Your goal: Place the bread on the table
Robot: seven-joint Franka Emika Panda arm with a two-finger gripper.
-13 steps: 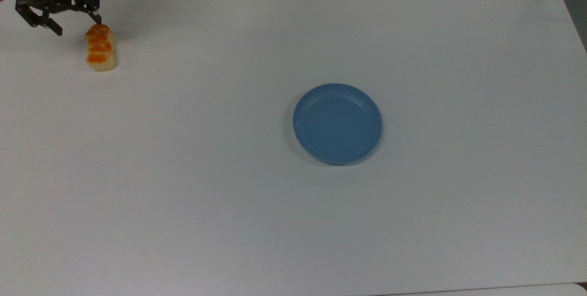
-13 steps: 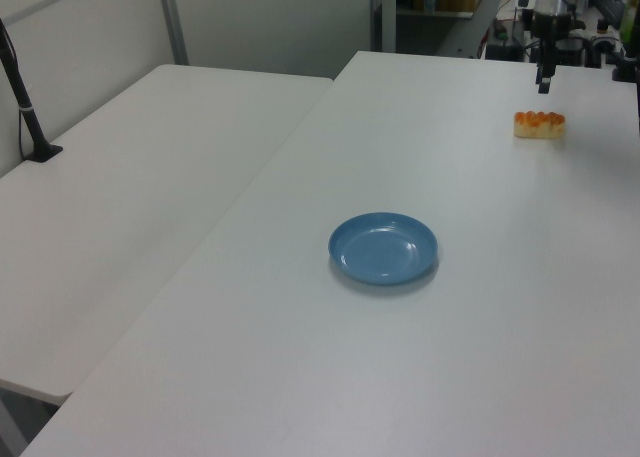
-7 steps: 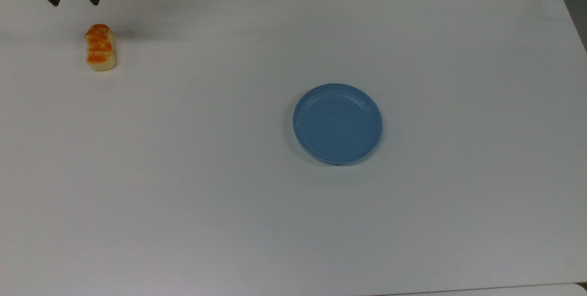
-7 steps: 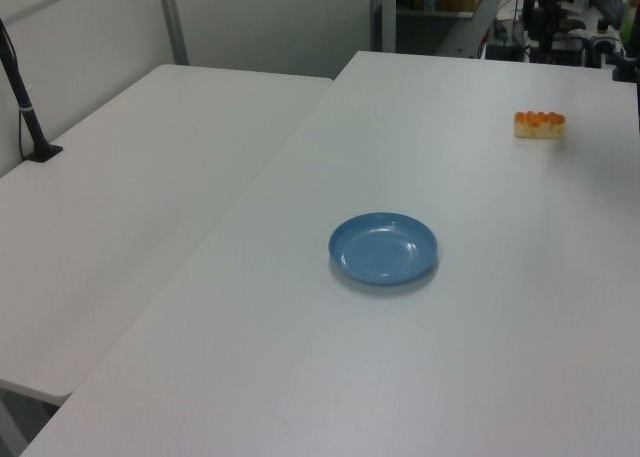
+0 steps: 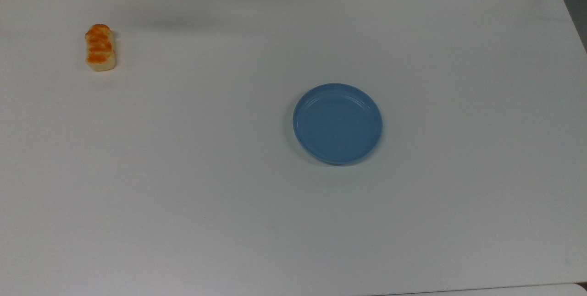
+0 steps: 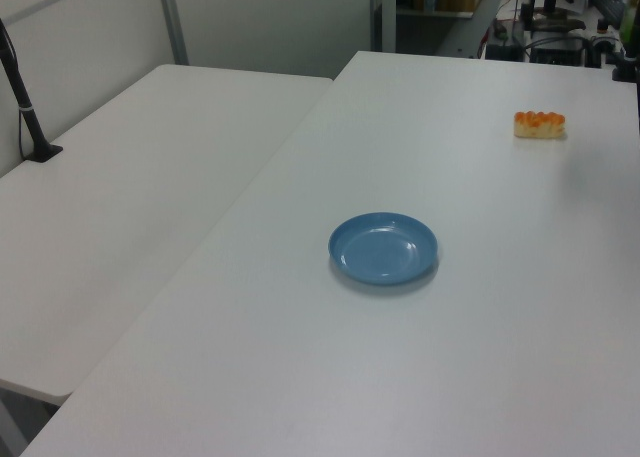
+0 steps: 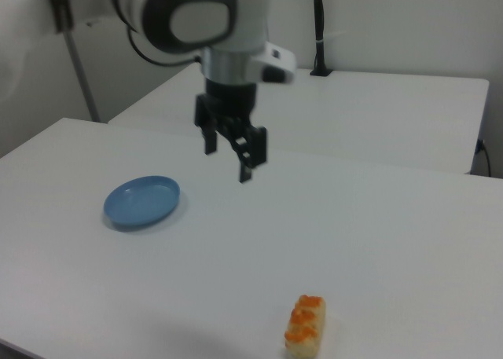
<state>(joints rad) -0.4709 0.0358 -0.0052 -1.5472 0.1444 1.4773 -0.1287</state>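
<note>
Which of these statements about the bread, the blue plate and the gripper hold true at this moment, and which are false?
1. The bread lies on the white table, apart from the blue plate. True.
2. The blue plate holds the bread. False: the plate is empty.
3. The gripper is shut on the bread. False: it is open, holds nothing, and hangs above the table away from the loaf.
4. In the top view the bread is left of the plate. True.
5. The bread stands on end. False: it lies flat with its orange ridged top facing up.
</note>
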